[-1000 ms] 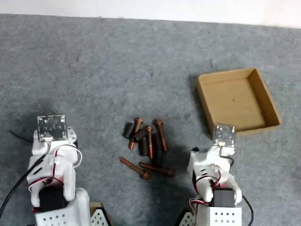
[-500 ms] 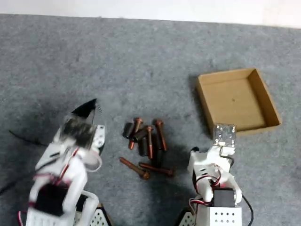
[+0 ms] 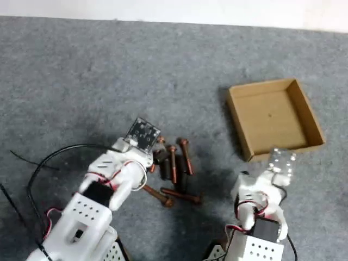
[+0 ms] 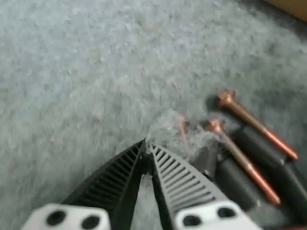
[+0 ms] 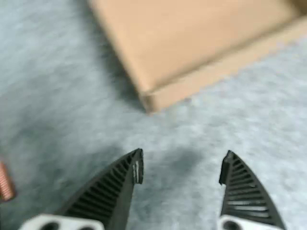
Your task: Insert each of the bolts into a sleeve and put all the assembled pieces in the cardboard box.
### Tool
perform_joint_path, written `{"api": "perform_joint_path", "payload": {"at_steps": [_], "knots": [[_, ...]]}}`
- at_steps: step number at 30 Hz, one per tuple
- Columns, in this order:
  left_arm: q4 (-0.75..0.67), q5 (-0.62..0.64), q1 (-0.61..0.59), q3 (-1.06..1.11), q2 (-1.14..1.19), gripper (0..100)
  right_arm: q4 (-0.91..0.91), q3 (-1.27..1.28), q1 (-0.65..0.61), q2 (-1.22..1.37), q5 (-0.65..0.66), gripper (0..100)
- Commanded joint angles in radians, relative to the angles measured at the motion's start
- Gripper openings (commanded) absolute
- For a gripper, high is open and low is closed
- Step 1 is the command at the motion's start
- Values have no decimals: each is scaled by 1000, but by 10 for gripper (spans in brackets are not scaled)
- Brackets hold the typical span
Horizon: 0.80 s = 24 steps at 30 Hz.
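Several bolts [image 3: 173, 163] and dark sleeves [image 4: 233, 176] lie heaped on the counter [image 3: 81, 70], left of the empty cardboard box [image 3: 238, 123]. Your left hand [image 4: 147, 149] sits pinched shut at the heap's edge; your right hand [image 5: 182, 167] gapes wide near the box. Descending closed, you'd likely scatter bolts instead of gripping.

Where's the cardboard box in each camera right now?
High view: cardboard box right of the bolts.
Left wrist view: cardboard box, a tan sliver past the bolts.
Right wrist view: cardboard box corner just ahead of the right gripper.
Shared landmark: the bolts.
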Motion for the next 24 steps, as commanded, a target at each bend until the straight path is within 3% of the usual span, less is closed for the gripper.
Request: {"api": "perform_joint_path", "payload": {"at_steps": [1,5,10,13,18,24], "knots": [[-75,0,-50,25,-105,5,-8,-7,58,-13,68,245],[9,0,-77,24,-165,5,-7,-104,-59,-12,89,245],[14,2,-124,27,-182,5,-16,-242,-412,28,83,245],[14,2,-134,28,-185,5,-110,-291,-584,205,6,245],[9,2,-136,28,-180,5,-283,-440,-656,674,-46,245],[9,0,-137,28,-180,5,-349,-720,-739,1150,-180,245]]}}
